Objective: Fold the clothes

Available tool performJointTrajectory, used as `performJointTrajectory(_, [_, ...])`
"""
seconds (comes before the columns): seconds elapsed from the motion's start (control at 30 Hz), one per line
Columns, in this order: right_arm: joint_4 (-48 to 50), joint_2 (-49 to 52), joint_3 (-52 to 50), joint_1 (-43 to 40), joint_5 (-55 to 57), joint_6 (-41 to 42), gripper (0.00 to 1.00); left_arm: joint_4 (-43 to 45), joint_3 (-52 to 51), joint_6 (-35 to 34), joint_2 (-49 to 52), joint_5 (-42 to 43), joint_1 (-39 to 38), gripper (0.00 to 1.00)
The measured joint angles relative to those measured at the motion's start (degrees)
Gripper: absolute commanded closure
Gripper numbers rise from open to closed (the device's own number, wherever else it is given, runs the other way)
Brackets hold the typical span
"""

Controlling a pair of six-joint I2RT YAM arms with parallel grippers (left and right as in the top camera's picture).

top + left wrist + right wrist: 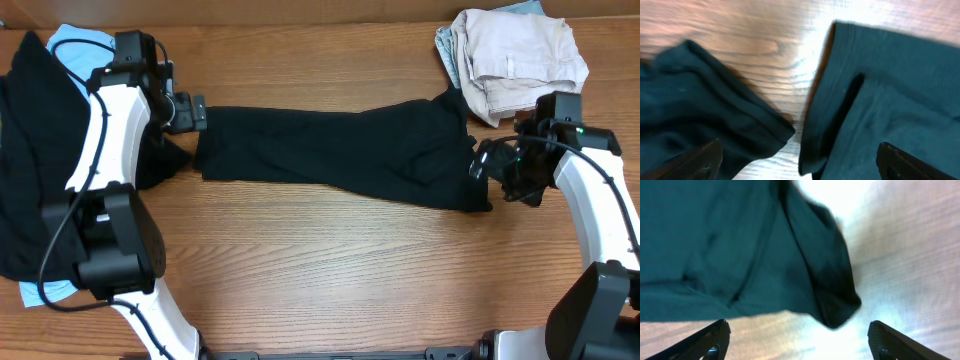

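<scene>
2 sets of fingers sit at opposite ends of the black garment [340, 150], which lies stretched in a long band across the middle of the counter [330, 270]. We read the left fingers [700, 160] as spread wide and holding nothing. In the left wrist view the garment's left edge lies on the wood between them, ungripped. The right fingers [705, 340] are likewise spread apart, with the garment's right corner lying loose just ahead of them.

We see 3 main risks:

- **Wrong cloth:** The left end lies just beside the black pile [30, 150], and a flap that seems to belong to that pile comes close to the edge. A pinch placed slightly off could catch it and drag the pile along.
- **Partial grip:** The right corner looks bunched and layered, so a shallow pinch may take only the top layer and the fold would come out skewed.
- **Uneven lift:** The band is wrinkled and runs at a slight slant, so if the 2 arms lift unevenly the limp fabric would likely sag or twist.

The beige pile [520, 60] also lies near the right end, and a wide swing could brush it.
</scene>
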Motion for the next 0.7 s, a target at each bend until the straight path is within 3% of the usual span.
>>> performJointTrajectory(0.33, [1.4,0.0,0.5,0.0,-0.5,-0.1,0.08,3.1,-0.5,7.4,10.2,8.0,0.0,0.00])
performJointTrajectory(0.63, [1.4,0.0,0.5,0.0,-0.5,0.0,0.09,5.6,-0.4,10.9,10.9,13.0,0.1,0.03])
performJointTrajectory(0.7, [1.4,0.0,0.5,0.0,-0.5,0.1,0.13,5.0,-0.4,11.5,11.0,13.6,0.1,0.05])
